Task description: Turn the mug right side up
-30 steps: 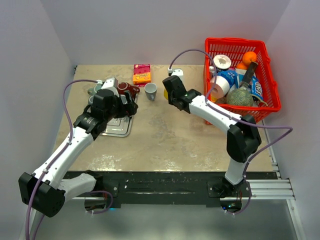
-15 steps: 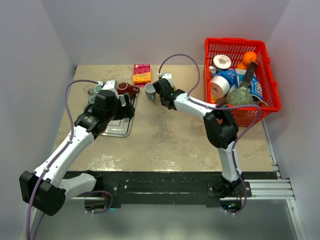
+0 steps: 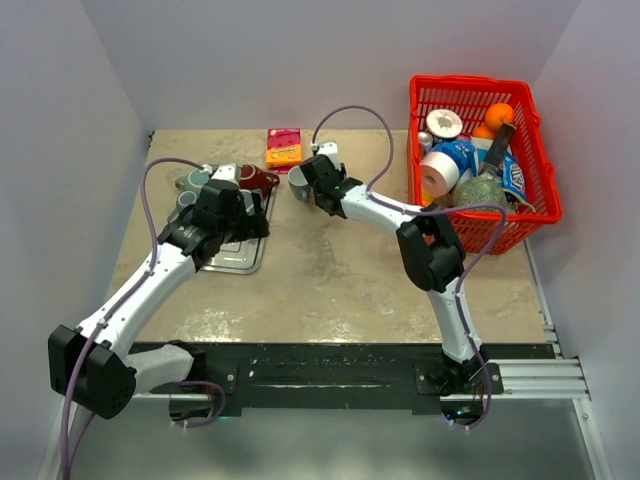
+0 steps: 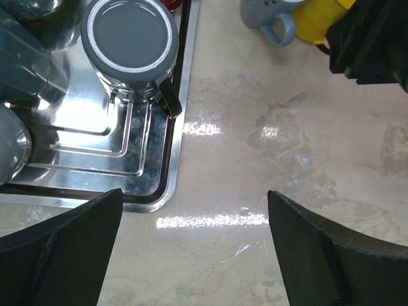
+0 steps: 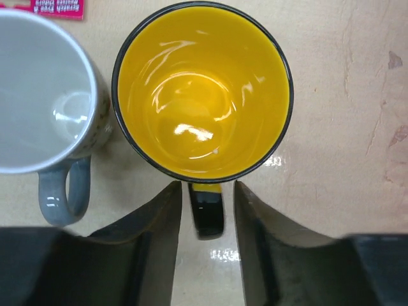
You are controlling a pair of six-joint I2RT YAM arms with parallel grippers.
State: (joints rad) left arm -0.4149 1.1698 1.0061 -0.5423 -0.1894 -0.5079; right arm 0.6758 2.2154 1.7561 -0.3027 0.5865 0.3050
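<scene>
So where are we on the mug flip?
Done: the yellow mug stands mouth up beside an upright grey mug. In hand: the right claw straddles its handle, jaws apart, not pinching. The left claw hangs open and empty by the tray. Left: probably just backing the right arm off.

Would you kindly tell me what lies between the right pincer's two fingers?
The black handle of the upright yellow mug, with a gap on each side, inside the right pincer; the right wrist view shows it.

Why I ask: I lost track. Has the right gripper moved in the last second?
Yes. The right gripper swung left, away from the red basket, toward the grey mug.
</scene>
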